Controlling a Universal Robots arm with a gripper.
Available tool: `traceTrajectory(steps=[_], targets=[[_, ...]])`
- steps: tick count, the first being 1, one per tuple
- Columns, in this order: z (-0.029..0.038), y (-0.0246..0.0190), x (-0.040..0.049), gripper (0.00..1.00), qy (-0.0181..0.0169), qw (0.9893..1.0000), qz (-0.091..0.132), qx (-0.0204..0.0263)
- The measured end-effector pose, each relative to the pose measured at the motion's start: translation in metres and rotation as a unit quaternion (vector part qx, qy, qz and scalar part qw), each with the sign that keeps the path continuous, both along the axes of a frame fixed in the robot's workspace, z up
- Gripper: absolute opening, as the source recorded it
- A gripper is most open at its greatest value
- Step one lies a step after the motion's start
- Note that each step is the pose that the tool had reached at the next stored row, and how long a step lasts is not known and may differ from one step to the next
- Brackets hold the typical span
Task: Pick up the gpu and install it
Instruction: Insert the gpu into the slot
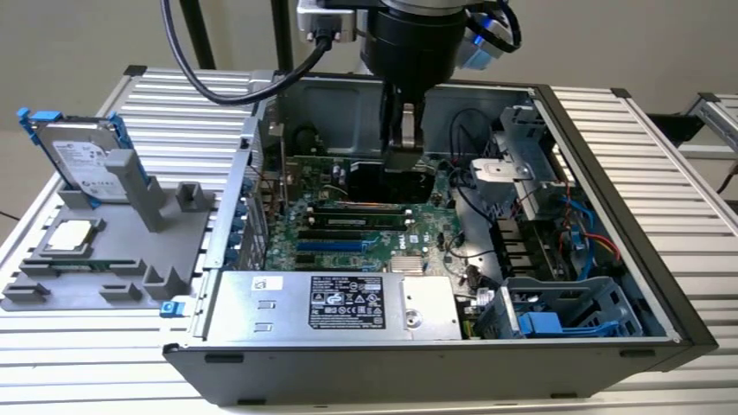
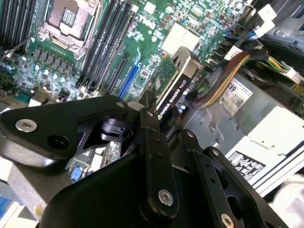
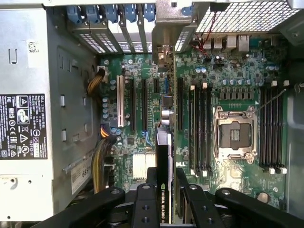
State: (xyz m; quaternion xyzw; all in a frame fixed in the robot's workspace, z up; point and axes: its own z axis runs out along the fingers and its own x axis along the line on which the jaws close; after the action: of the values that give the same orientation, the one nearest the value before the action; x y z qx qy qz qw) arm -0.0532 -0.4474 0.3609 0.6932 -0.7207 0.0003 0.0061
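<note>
My gripper (image 1: 403, 143) hangs inside the open computer case (image 1: 645, 259), shut on the gpu (image 1: 392, 180). The card is held on edge, just above the green motherboard (image 1: 346, 233). In the first wrist view the gpu (image 3: 164, 156) appears edge-on between the gripper's (image 3: 166, 190) black fingers (image 3: 142, 199). It runs along the expansion slots (image 3: 144, 104), and its silver bracket end (image 3: 164, 35) points toward the case's rear slot openings. In the second wrist view the gpu (image 2: 173, 80) shows its black shroud and green board, tilted over the blue slot (image 2: 128, 80). Whether it touches a slot I cannot tell.
The power supply (image 1: 346, 303) sits at the case front, with cable bundles (image 3: 97, 161) beside it. An open processor socket (image 3: 234, 133) and memory slots (image 3: 202, 128) lie beside the card. On the exterior view's left, a grey fixture (image 1: 104, 259) holds a hard drive (image 1: 81, 160) and a processor chip (image 1: 72, 235).
</note>
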Motion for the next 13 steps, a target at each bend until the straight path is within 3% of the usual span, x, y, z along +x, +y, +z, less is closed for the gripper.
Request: traceTrajectory(steps=[6, 13], targets=[[-0.0061, 0.0000, 0.0000, 0.00, 0.0000, 1.0000, -0.003, -0.0010], [-0.0187, 0.0001, -0.0009, 0.00, 0.0000, 0.9998, -0.019, -0.0020]])
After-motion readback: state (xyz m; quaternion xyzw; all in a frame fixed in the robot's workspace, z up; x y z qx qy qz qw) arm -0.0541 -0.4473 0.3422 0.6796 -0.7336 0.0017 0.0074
